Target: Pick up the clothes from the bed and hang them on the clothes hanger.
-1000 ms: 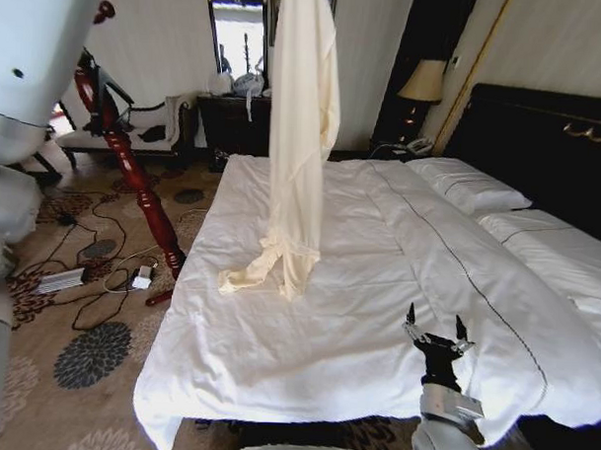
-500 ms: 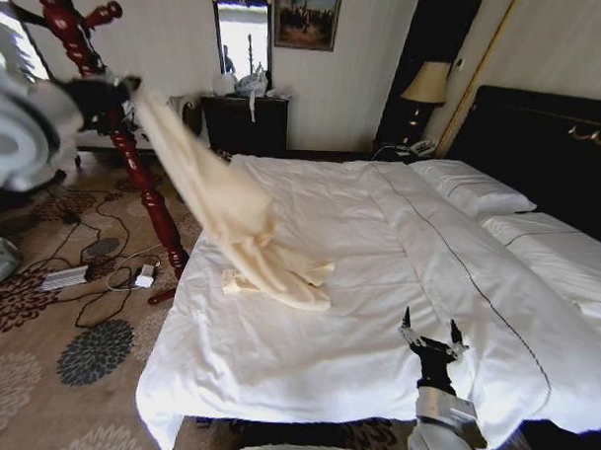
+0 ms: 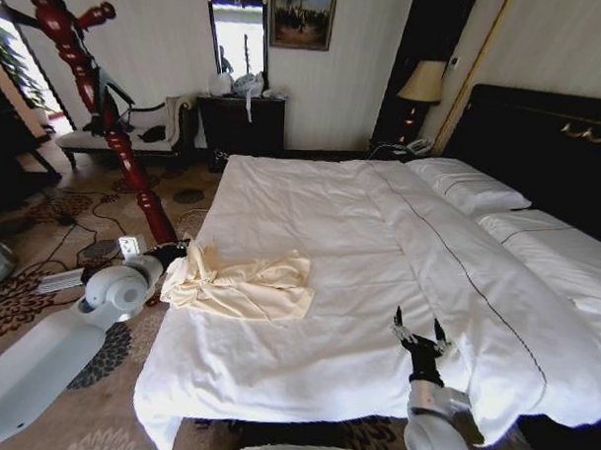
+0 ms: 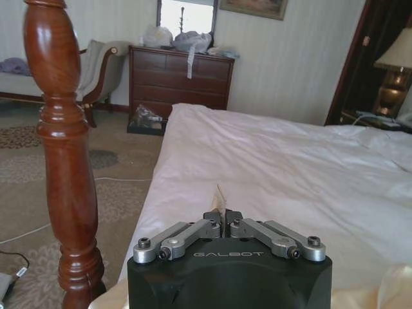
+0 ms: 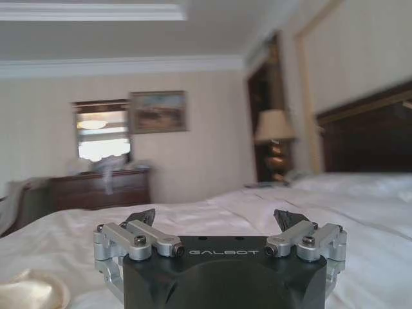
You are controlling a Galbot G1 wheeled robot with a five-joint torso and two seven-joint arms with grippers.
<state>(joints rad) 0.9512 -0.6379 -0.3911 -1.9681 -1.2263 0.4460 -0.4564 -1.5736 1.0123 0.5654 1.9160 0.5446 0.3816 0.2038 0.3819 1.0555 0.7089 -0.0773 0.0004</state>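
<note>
The clothes (image 3: 241, 286) lie crumpled on the bed (image 3: 377, 287) near its left edge, at about 9 o'clock in the head view, so nothing hangs on the hanger (image 3: 106, 129) yet. The left gripper (image 3: 177, 251) sits low at that edge, touching the garment's bunched end; in the left wrist view its jaws are closed with a thin sliver of cream cloth pinched between the fingertips (image 4: 223, 217), and the hanger's post stands just beside it. The hanger rises at 10 o'clock, beside the bed, its pegs bare where they show. The right gripper (image 3: 420, 338) waits at 5 o'clock over the duvet, jaws spread apart and empty. I judge the pinch has begun, while a new lift and the hanging are left.
</note>
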